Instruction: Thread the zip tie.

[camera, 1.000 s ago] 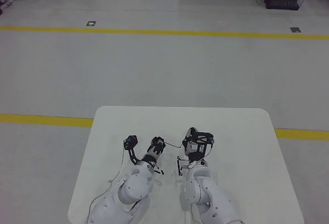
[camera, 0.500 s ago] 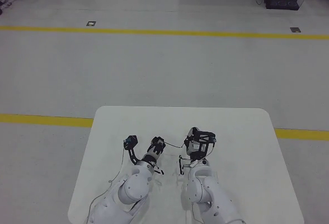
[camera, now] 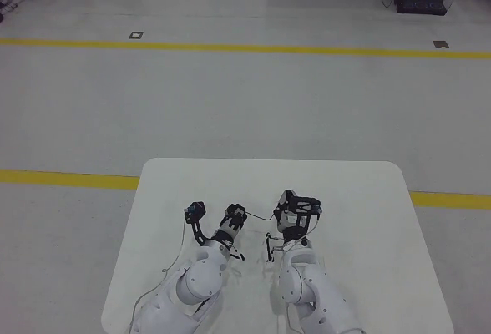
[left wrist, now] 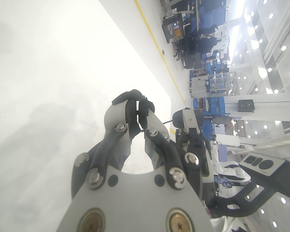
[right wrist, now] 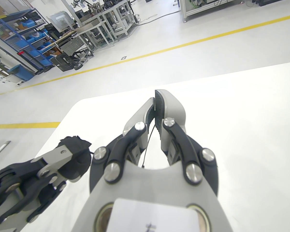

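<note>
Right wrist view: fingers tight on zip tie

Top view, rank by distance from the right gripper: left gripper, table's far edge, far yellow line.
1. left gripper, right beside the right gripper.
2. table's far edge, ahead.
3. far yellow line, across the floor.

Above the table, the zip tie spans between the left hand and the right hand beside it.
</note>
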